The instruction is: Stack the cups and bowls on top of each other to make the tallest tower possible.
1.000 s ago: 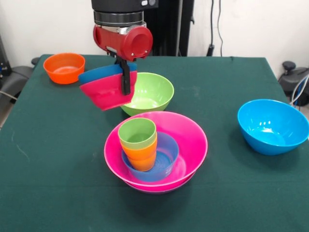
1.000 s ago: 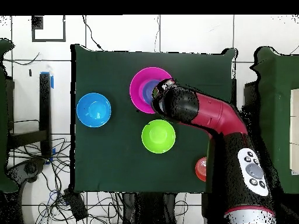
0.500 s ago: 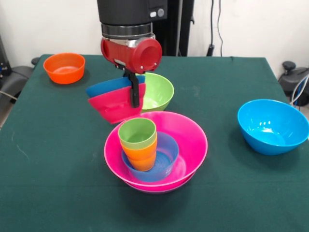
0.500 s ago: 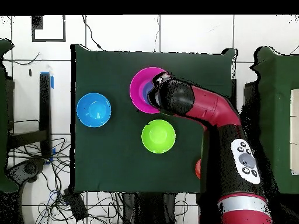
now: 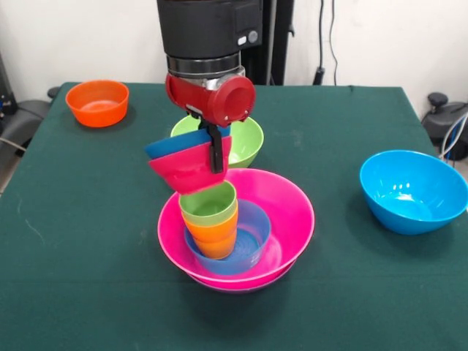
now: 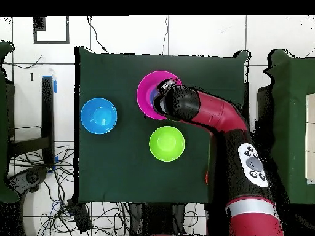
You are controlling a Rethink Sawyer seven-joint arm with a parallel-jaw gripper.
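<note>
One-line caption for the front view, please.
Gripper holds a nested pink bowl and dark-blue bowl tilted above the light green ribbed cup atop the tower.

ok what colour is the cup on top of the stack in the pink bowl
Light green cup, nested in an orange cup; the front view shows it best.

Your arm (image 6: 215,120) covers part of the pink bowl (image 6: 147,92) near the surface's (image 6: 111,172) far edge; sky-blue bowl (image 6: 98,115) and lime green bowl (image 6: 167,143) sit apart.
</note>
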